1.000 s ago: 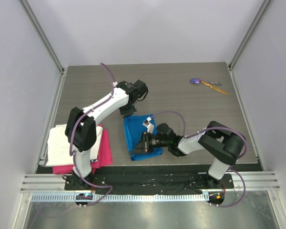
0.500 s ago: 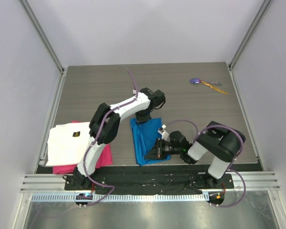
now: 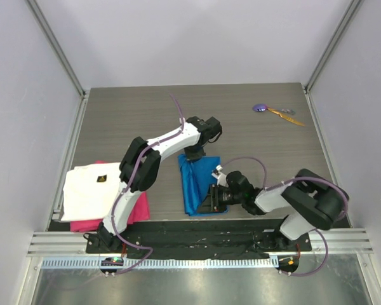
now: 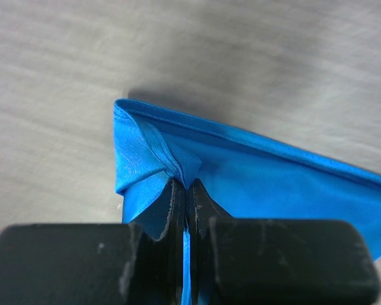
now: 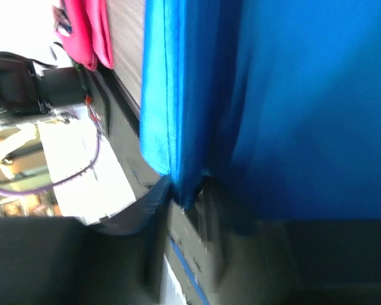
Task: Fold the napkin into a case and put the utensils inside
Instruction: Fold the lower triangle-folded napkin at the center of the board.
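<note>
- At your far left, a white cloth lies on top of a pink cloth at the near left corner of the table. Both are well apart from the work.
- Your left arm reaches from its base forward and to the right, elbow bent, with the wrist turned down over the far end of the napkin.
- Your left gripper has its jaws pressed together on a pinched ridge of the napkin's far edge. The wrist view shows the blue fabric gathered up into the fingers and spreading flat to the right.
- The napkin lies near the front middle of the table as a narrow folded strip. It runs from the left gripper toward the near edge.
- Your right arm lies low along the near edge, forearm pointing left, with the wrist at the napkin's near right side.
- Your right gripper has the napkin's near edge hanging between its fingers. That view is blurred, so I cannot tell whether the jaws are pinching the cloth or standing apart.
- The utensils lie together at the far right of the table, well apart from the napkin and both arms.
</note>
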Available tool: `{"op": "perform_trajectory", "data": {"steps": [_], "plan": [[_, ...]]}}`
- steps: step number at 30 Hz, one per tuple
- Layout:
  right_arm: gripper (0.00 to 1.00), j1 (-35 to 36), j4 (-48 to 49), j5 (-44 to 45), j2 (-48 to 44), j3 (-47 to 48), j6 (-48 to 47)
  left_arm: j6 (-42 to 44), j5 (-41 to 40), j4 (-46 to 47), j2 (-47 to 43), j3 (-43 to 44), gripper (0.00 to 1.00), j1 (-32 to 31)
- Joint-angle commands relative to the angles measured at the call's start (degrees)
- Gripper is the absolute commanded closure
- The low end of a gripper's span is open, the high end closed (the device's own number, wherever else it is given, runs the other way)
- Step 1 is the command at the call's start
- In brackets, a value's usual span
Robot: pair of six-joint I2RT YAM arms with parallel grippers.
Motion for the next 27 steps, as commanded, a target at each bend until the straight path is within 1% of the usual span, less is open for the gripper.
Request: {"op": "perform_trajectory", "data": {"steps": [1, 2, 3, 5, 7, 8, 11, 14, 17, 20, 21, 23, 24, 27], "plan": [[0.56, -1.27, -26.31, 0.36, -11.48, 5.11, -11.23, 1.5, -3.27, 10.54, -2.24, -1.62, 1.0, 1.29], [0.51, -1.98, -33.92, 1.59, -13.51, 6.51, -12.73, 1.68, -2.83, 11.25, -2.68, -2.41, 1.0, 1.29], [0.44, -2.68, -36.95, 2.56, -16.57, 9.14, -15.62, 1.77, -2.57, 11.96, -3.21, -3.03, 1.0, 1.29], [0.42, -6.01, -42.23, 3.18, -18.09, 11.09, -17.31, 2.21, -1.69, 13.01, -3.83, -4.26, 1.0, 1.29], [0.42, -9.0, -44.26, 1.78, -18.01, 12.76, -18.72, 2.38, -1.16, 13.19, -4.0, -4.7, 1.0, 1.29], [0.42, -11.54, -44.89, 1.25, -17.75, 13.12, -18.98, 2.73, -0.55, 13.54, -4.0, -4.79, 1.0, 1.29], [0.41, -14.72, -46.29, 0.72, -17.57, 14.96, -20.13, 3.52, 0.15, 13.98, -4.35, -5.23, 1.0, 1.29], [0.42, -16.48, -48.93, -0.16, -18.01, 16.98, -21.35, 4.32, 0.68, 14.6, -5.32, -6.37, 1.0, 1.29], [0.42, -18.32, -49.99, 0.98, -19.5, 16.9, -22.23, 6.07, 2.7, 16.26, -7.25, -7.86, 1.0, 1.29], [0.42, -20.26, -50.43, -1.2, -18.72, 17.42, -22.5, 7.48, 3.94, 17.76, -9.1, -10.06, 1.0, 1.29], [0.42, -20.61, -50.43, -1.04, -18.54, 18.03, -22.59, 8.96, 5.5, 19.24, -10.23, -11.28, 1.0, 1.29], [0.42, -20.71, -49.73, -0.69, -16.88, 19.35, -22.5, 9.85, 6.48, 19.26, -11.12, -11.65, 1.0, 1.2], [0.43, -20.71, -49.03, -0.69, -15.74, 19.62, -22.41, 10.2, 7.01, 19.08, -11.65, -11.74, 1.0, 1.2], [0.5, -20.71, -45.52, -0.16, -11.34, 20.59, -22.06, 11.44, 9.12, 19.78, -12.44, -12.7, 1.0, 1.2]]}}
